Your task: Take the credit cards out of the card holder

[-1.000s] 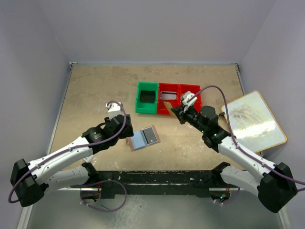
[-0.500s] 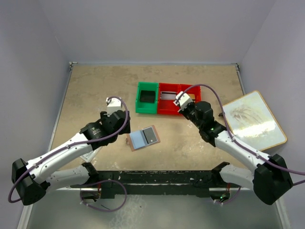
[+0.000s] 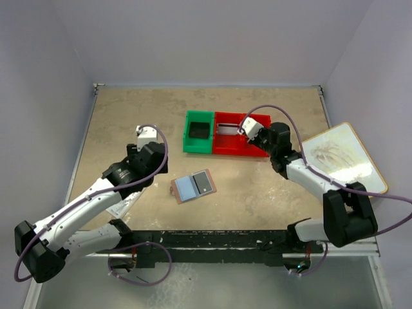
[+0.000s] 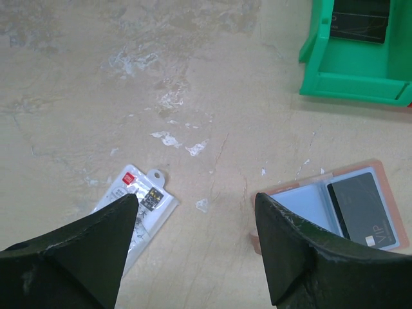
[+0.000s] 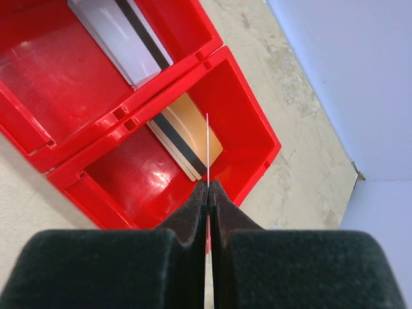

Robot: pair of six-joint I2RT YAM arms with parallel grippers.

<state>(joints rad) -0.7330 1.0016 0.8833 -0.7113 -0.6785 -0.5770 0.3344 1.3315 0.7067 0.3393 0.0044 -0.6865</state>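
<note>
Card holder [image 3: 193,187] lay opened flat on the counter [image 3: 129,116], near-centre, blue-grey lining up, w/ a dark card [image 4: 362,209] in its right pocket. Right tool [image 5: 207,187] was clamped on a thin card [image 5: 207,148], seen edge-on, over the right red bin [image 5: 244,109]. That bin had an orange card [image 5: 187,138] w/ dark stripe on its floor. Left red bin [image 5: 51,71], touching it, held a white striped card [image 5: 122,32]. Left tool [image 4: 196,203] hung w/ jaws wide apart, nothing btwn them, above bare counter btwn a white packet [image 4: 138,206] on the left & the holder on the right. Green bin [image 4: 354,71], beyond the holder on the far side, had a black card [image 4: 360,16] inside.
</note>
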